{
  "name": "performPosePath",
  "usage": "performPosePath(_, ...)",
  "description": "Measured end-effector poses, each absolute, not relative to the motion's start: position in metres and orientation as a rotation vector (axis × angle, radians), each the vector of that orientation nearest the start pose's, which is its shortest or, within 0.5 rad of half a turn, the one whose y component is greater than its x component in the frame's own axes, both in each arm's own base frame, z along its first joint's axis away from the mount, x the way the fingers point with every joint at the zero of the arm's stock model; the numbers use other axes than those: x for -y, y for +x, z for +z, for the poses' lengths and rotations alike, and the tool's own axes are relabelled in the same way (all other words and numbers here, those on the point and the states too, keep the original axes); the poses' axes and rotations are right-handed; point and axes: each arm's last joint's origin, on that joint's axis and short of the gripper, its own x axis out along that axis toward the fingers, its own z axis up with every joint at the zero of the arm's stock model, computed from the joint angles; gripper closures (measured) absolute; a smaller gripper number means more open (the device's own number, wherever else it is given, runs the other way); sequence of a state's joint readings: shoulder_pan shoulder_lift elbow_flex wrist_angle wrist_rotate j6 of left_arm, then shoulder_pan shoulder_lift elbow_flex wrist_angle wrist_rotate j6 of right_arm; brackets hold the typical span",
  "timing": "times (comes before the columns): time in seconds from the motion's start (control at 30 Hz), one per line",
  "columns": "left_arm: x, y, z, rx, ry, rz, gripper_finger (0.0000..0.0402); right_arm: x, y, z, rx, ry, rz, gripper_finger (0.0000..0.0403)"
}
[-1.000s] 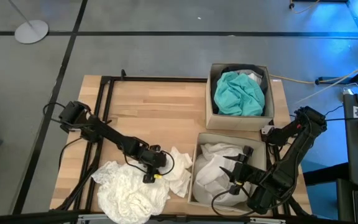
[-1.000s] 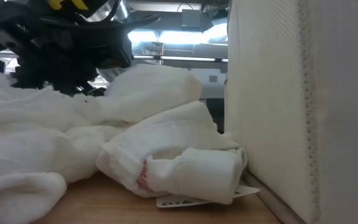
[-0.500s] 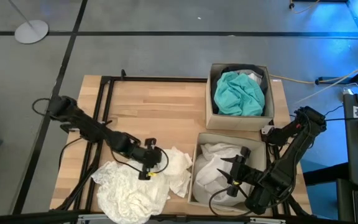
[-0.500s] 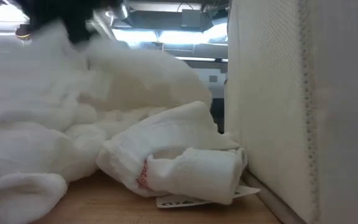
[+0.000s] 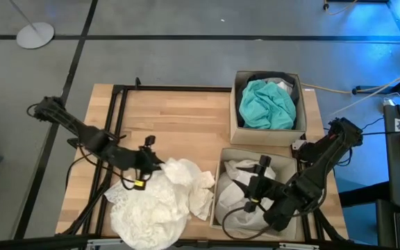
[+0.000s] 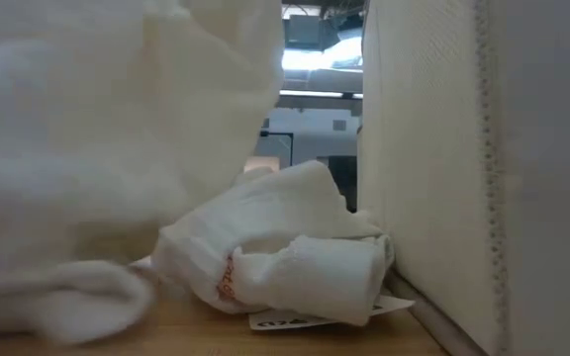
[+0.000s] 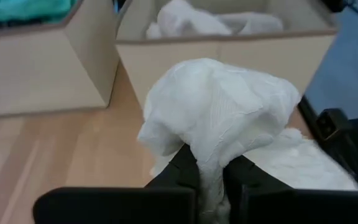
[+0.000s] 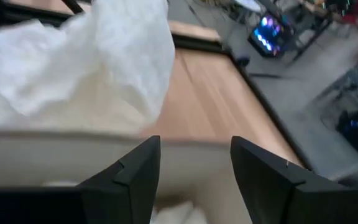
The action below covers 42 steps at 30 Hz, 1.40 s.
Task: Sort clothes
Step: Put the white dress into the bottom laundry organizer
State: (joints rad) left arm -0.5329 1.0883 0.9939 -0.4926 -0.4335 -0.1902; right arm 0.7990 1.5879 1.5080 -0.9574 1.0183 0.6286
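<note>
High view: two boxes (image 5: 236, 118); left hand (image 5: 146, 164) grips white garment (image 5: 179, 173); right hand (image 5: 259, 182) open.

Light wood worktop (image 5: 179, 121) with a black frame along its left and far edges. On it: two tan cardboard boxes at the right, far box (image 5: 236, 128) and near box (image 5: 218, 191) just beside each other; a pile of white clothes (image 5: 151, 208) at the near edge, touching the near box.
</note>
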Motion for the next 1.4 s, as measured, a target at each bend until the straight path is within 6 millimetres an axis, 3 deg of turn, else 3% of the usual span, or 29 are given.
performPosePath(0.17,0.101,0.192,0.331,-0.472,0.127,-0.057,0.0384,-0.202,0.260,0.361,-0.482,-0.260,-0.308,0.0205)
performPosePath(0.4,0.101,0.192,0.331,-0.469,0.182,-0.061,0.0386,-0.174,0.311,0.368,-0.458,-0.166,-0.053,0.0205)
performPosePath(0.57,0.101,0.192,0.331,-0.472,0.187,-0.062,0.0382,-0.152,0.349,0.356,-0.438,-0.087,0.028,0.0194)
performPosePath(0.7,0.101,0.191,0.328,-0.489,0.196,-0.061,0.0385,-0.141,0.372,0.341,-0.437,-0.058,0.043,0.0152)
performPosePath(0.9,0.101,0.191,0.328,-0.490,0.196,-0.061,0.0384,-0.130,0.388,0.333,-0.402,-0.010,-0.043,0.0072)
performPosePath(1.03,0.101,0.192,0.328,-0.486,0.202,-0.063,0.0382,-0.132,0.398,0.324,-0.407,0.060,0.106,0.0042)
performPosePath(1.13,0.101,0.192,0.329,-0.475,0.210,-0.069,0.0386,-0.136,0.406,0.314,-0.414,0.064,0.153,0.0032)
performPosePath(1.4,0.106,0.193,0.336,-0.403,0.216,-0.097,0.0380,-0.125,0.434,0.277,-0.415,0.036,-0.009,0.0039)
